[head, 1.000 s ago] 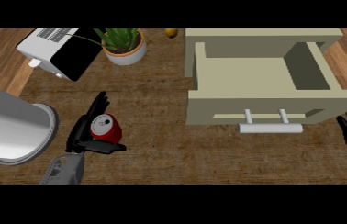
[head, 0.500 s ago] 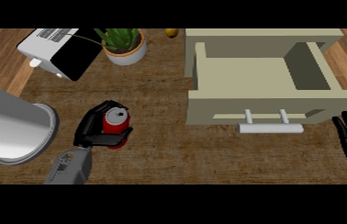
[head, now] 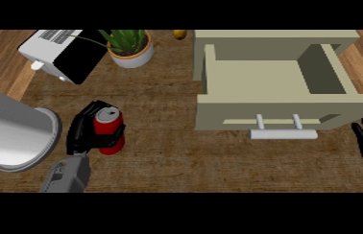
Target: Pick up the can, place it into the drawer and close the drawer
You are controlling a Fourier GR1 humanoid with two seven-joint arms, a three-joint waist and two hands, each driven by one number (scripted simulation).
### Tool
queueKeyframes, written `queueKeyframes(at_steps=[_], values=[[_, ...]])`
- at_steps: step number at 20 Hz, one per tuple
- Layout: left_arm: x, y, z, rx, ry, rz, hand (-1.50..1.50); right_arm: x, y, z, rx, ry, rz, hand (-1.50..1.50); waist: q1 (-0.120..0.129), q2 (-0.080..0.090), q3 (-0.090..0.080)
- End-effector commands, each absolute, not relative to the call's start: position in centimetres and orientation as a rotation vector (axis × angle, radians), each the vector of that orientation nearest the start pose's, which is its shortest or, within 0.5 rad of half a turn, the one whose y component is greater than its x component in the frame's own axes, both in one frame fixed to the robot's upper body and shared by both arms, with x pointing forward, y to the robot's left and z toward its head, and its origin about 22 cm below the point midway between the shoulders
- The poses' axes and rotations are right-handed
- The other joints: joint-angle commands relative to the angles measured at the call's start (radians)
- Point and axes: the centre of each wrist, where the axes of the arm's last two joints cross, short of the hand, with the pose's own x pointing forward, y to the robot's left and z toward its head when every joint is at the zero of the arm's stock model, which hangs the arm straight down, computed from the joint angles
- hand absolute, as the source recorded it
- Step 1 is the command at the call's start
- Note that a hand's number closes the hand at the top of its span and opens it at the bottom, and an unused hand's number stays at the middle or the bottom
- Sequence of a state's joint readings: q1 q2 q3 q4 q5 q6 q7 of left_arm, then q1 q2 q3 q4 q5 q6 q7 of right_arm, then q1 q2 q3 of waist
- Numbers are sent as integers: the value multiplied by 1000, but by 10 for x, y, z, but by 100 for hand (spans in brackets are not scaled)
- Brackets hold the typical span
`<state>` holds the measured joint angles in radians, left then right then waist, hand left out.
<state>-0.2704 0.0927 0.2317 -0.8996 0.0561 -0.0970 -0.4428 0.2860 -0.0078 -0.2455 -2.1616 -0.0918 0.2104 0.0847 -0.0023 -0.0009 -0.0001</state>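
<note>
The brown, wood-grained counter (head: 163, 156) carries everything. At the right stands the beige, boxy drawer (head: 269, 77), pulled open and smooth-walled, with a pale bar handle (head: 284, 133) on its front. Placing and closing are both left to do. A rounded metal vessel (head: 21, 137) gleams at the left edge, with a white-and-black toaster (head: 60, 53) beyond it. The red cylindrical can (head: 111, 125), silver-topped and upright, is well left of the drawer. The black left hand (head: 81, 132) is curled round it, so the pick-up looks begun. The right hand (head: 356, 138) barely shows at the right edge, and I cannot tell whether it is open or closed.
</note>
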Motion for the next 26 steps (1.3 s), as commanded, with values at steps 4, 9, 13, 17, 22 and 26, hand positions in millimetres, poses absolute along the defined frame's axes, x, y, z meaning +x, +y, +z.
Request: queueKeyframes(at_steps=[4,9,13,17,22,26], values=[[305,261,-45,37,-1683,129,150,136,-307,92,-159,-1818,-25,-150,-3,-1,0],[319,247,-3,5,-1684,42,150,143,-304,88,-187,-1810,-34,-150,0,-1,0],[328,209,32,-2,-1755,-17,150,151,-294,88,-163,-1839,-37,-150,2,-1,1],[320,186,63,-12,-1774,-24,150,136,-282,98,-186,-1839,-38,-150,1,-3,1],[347,144,111,-53,-1769,-57,150,135,-318,99,-190,-1830,-37,-150,-12,-1,1],[355,110,123,-42,-1791,-122,150,138,-291,103,-177,-1836,-23,-150,-17,2,0]])
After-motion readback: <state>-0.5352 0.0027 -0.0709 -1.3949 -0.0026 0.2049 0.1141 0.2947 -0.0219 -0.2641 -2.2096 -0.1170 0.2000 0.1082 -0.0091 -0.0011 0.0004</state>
